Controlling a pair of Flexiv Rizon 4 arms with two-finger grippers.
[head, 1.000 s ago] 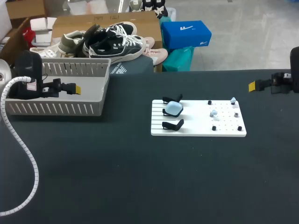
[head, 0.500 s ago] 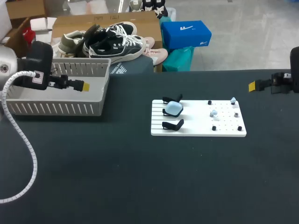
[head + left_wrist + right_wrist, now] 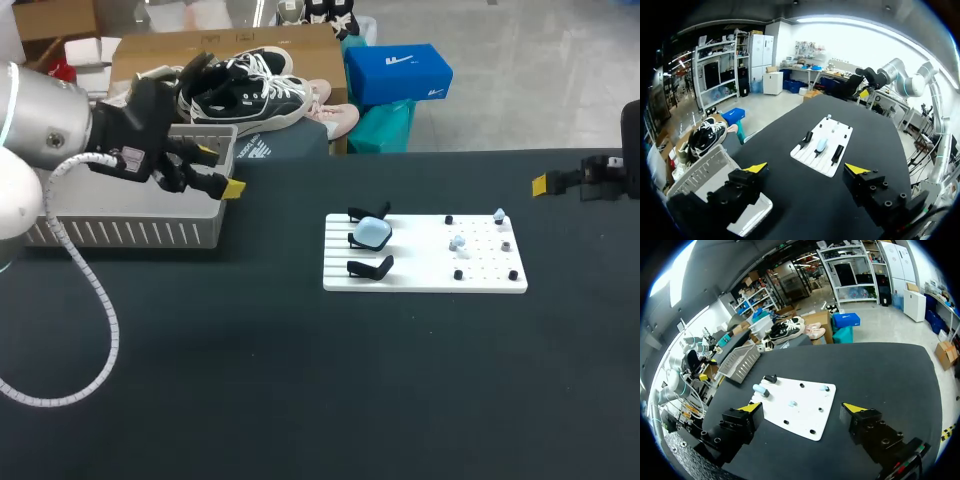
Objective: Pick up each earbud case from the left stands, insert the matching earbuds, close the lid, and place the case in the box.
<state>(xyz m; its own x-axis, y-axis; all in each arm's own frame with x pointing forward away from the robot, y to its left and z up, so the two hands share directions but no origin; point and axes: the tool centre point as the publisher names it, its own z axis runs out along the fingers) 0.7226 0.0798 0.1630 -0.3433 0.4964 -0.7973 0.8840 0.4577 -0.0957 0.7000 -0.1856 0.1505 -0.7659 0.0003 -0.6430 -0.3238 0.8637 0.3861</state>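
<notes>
A light blue earbud case [image 3: 373, 233] sits on the middle of three black stands at the left end of a white board [image 3: 420, 240]. Two pale blue earbuds [image 3: 458, 242] rest among black pegs on the board's right half. My left gripper [image 3: 220, 170] hangs open and empty at the grey basket's right end, left of the board. In the left wrist view the case [image 3: 821, 145] and board [image 3: 827, 165] lie well ahead of the open left gripper [image 3: 806, 168]. My right gripper [image 3: 545, 183] stays at the table's far right, open [image 3: 802, 407], with the board [image 3: 800, 390] ahead of it.
A grey slatted basket [image 3: 120, 232] stands at the table's back left, under and behind my left arm. The basket [image 3: 695, 172] shows beside the left fingers in the wrist view. A white cable loops from the left arm over the table's left front.
My left arm has swung right from above the basket's middle to its right end, closer to the board. The right arm, case and earbuds have not moved.
</notes>
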